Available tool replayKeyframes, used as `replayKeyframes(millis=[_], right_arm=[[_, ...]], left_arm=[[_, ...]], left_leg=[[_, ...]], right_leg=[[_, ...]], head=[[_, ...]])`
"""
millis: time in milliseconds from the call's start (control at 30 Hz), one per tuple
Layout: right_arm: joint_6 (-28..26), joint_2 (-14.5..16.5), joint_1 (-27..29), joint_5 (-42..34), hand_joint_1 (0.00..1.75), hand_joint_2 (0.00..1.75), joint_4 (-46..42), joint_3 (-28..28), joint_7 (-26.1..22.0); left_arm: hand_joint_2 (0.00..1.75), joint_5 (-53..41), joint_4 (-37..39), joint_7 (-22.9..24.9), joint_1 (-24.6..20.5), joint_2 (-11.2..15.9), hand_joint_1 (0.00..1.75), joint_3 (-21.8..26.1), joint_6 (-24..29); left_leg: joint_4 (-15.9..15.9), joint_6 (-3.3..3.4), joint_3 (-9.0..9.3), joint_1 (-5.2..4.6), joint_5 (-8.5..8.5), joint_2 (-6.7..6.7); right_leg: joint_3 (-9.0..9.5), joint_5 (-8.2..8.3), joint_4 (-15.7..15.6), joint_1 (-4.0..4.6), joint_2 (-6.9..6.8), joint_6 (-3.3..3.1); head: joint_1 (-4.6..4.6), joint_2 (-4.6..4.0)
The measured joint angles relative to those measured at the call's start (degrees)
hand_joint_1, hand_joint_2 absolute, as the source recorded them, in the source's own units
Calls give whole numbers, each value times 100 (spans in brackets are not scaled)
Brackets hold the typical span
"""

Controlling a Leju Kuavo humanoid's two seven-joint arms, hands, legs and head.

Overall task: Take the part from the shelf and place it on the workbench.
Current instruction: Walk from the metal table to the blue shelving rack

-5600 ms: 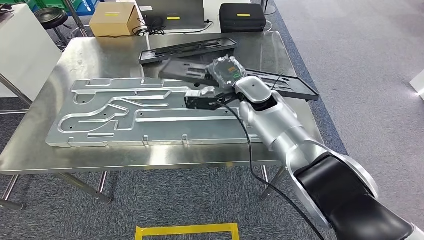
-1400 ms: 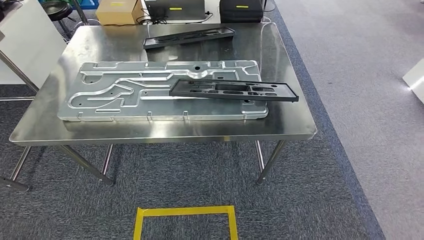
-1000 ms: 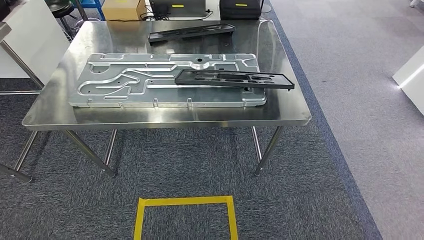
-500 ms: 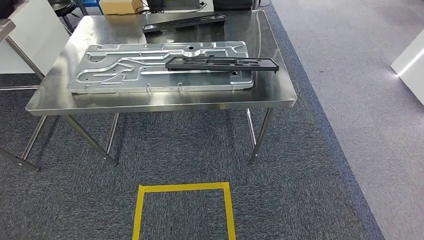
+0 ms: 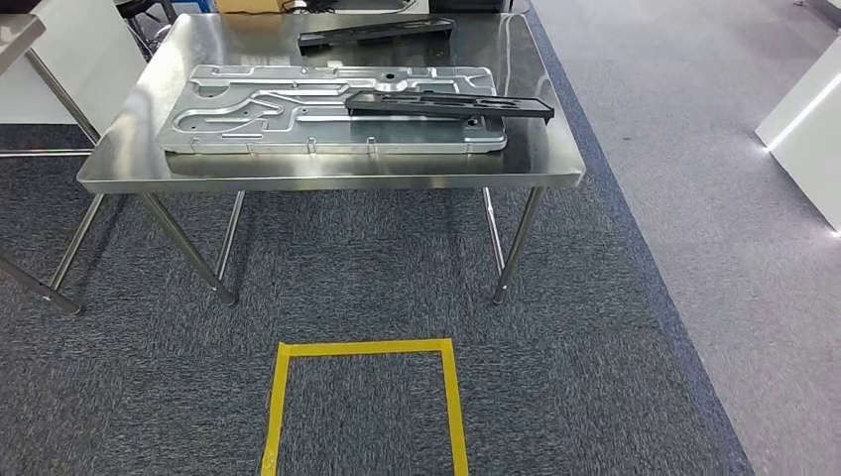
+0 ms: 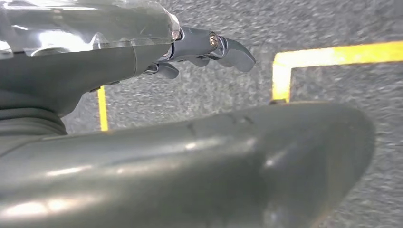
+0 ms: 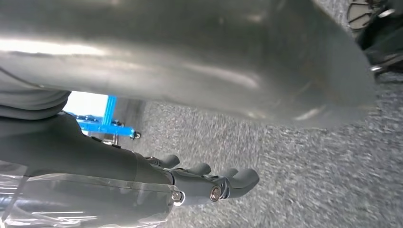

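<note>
The left hand (image 6: 190, 52) hangs above the grey carpet (image 6: 332, 23), and its dark fingers (image 6: 228, 47) are stretched out with nothing between them. The right hand (image 7: 204, 183) also hangs over the carpet, its fingers (image 7: 237, 180) lie side by side and hold nothing. Both hands are released. Near the left hand a line of yellow tape (image 6: 332, 54) runs on the floor.

In the head view the yellow tape forms a square (image 5: 362, 407) on the carpet in front of the workbench (image 5: 327, 174). The workbench is a steel table with thin legs. On its top lies a big silver metal plate (image 5: 298, 119) with grooves cut in it. The black part (image 5: 446, 102), long and flat with openings, lies across the right side of this plate, and its right end reaches a little past the edge of the plate. A second black part (image 5: 372, 33) lies further back on the table, apart from the plate. At the right edge of the view stands something white (image 5: 803, 129).
</note>
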Motion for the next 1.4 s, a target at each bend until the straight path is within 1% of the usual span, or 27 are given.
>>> replayKeyframes(millis=[67,133,200,267,300,333,400,433,467,500,533,567,600,667,700,767,800,867,933,967,1000,1033,1067,1133,1200,1300,1400], right_arm=[[38,3,-24,2,0,0,4,0,-62],[54,6,-59,-2,0,0,6,0,-110],[49,14,-78,-8,0,0,10,0,-136],[35,34,-77,-10,0,0,20,0,-138],[26,45,-78,-10,0,0,24,0,-134],[17,55,-78,-10,0,0,28,0,-132],[6,60,-73,-8,0,0,29,0,-124],[8,60,-67,-5,0,0,30,0,-117],[12,60,-62,-1,0,0,30,0,-108],[18,62,-60,3,0,0,31,0,-99],[25,67,-59,7,0,0,31,0,-96],[31,73,-60,8,0,0,32,0,-96],[37,80,-64,9,0,0,32,1,-103],[45,89,-72,9,0,0,33,4,-129],[51,90,-77,9,0,0,33,5,-145],[59,90,-79,7,0,0,34,7,-176],[61,91,-78,2,0,0,34,7,-189],[59,101,-67,-20,0,0,38,7,-205],[57,112,-54,-49,0,0,43,7,-211],[54,114,-49,-59,0,0,45,7,-209],[52,114,-45,-66,0,0,46,7,-203],[49,114,-43,-69,0,0,47,6,-193],[47,114,-44,-70,0,0,48,5,-181],[46,107,-52,-74,0,87,46,5,-155],[47,101,-61,-86,0,175,45,5,-126],[43,102,-66,-105,0,175,45,3,-56],[-46,105,-79,-115,0,175,45,1,82]], left_arm=[[0,1,0,-7,-5,4,0,0,21],[0,0,0,-30,-9,5,0,0,28],[0,1,0,-63,-12,11,0,1,26],[0,2,0,-98,-8,27,0,5,21],[0,2,0,-111,-2,35,0,8,16],[0,2,0,-121,6,43,0,11,13],[0,7,0,-138,11,48,0,19,9],[0,12,0,-146,11,50,0,24,10],[0,16,0,-154,10,55,0,29,14],[0,21,0,-159,11,61,0,33,19],[0,25,0,-154,10,69,0,36,27],[0,29,0,-142,8,77,0,38,35],[0,33,0,-122,1,84,0,40,44],[0,34,0,-85,-17,92,0,44,59],[0,32,0,-70,-23,94,0,45,69],[0,21,0,-41,-16,94,0,53,86],[0,13,0,-25,-11,93,0,59,93],[0,-14,0,3,-8,97,0,69,106],[0,-44,0,16,-10,104,0,72,122],[0,-57,0,20,-9,108,0,72,127],[0,-65,0,23,-10,110,0,72,130],[0,-72,0,26,-12,111,0,72,131],[0,-76,0,28,-17,112,0,72,130],[0,-78,3,31,-31,104,0,70,127],[0,-76,7,33,-48,98,0,71,123],[0,-75,6,58,-77,109,0,72,121],[0,-67,7,99,-94,119,0,74,121]], left_leg=[[88,-32,-175,-1,81,-1],[159,-83,-285,-13,148,-2],[179,-150,-331,-13,228,1],[214,-224,-383,-5,232,-15],[321,-257,-442,1,100,-33],[545,-289,-534,8,-138,-51],[1281,-340,-755,29,-727,-67],[1641,-359,-827,35,-898,-67],[1870,-370,-829,41,-915,-67],[1900,-374,-738,47,-790,-67],[1727,-370,-551,53,-592,-67],[1379,-359,-273,58,-412,-67],[929,-339,46,61,-358,-68],[180,-275,511,45,-472,-72],[9,-235,598,34,-549,-74],[-50,-142,589,29,-526,-62],[-56,-94,567,33,-490,-52],[-64,-22,502,38,-412,-32],[-46,3,418,20,-360,-28],[-34,4,385,9,-344,-28],[-22,2,363,-1,-334,-28],[-14,-1,359,-11,-330,-29],[-10,-5,370,-19,-330,-30],[3,-30,370,-41,-337,-31],[18,-83,333,-44,-336,-26],[69,-178,304,-34,-377,-33],[75,-175,289,-28,-388,-53]], right_leg=[[593,239,-701,2,0,-38],[1122,200,-1493,31,3,-100],[1238,139,-1759,65,6,-155],[1147,238,-1777,50,-9,-227],[1085,306,-1792,38,-19,-271],[1007,381,-1806,26,-28,-306],[835,510,-1795,35,-35,-340],[747,566,-1786,40,-37,-339],[658,617,-1771,43,-38,-332],[569,663,-1750,44,-39,-321],[487,704,-1724,44,-38,-305],[413,743,-1691,44,-38,-287],[354,776,-1657,47,-38,-264],[286,829,-1589,63,-39,-205],[272,857,-1571,70,-40,-170],[252,888,-1538,62,-40,-101],[212,817,-1450,53,-35,-71],[0,434,-929,34,-20,-18],[-292,-3,-153,24,-15,15],[-355,-88,82,20,-14,19],[-306,-58,101,19,-14,10],[-144,70,-112,22,-13,-11],[109,257,-513,33,-13,-49],[552,488,-1288,70,-15,-148],[680,502,-1577,105,-16,-209],[685,522,-1650,87,-21,-251],[689,494,-1622,105,-9,-248]], head=[[0,0],[-1,0],[-1,0],[-1,0],[0,0],[0,0],[0,0],[0,0],[0,0],[0,0],[0,0],[0,0],[-1,0],[0,0],[-1,0],[0,0],[0,0],[0,0],[0,0],[0,0],[0,0],[0,0],[0,0],[0,0],[0,0],[-1,0],[-2,0]])
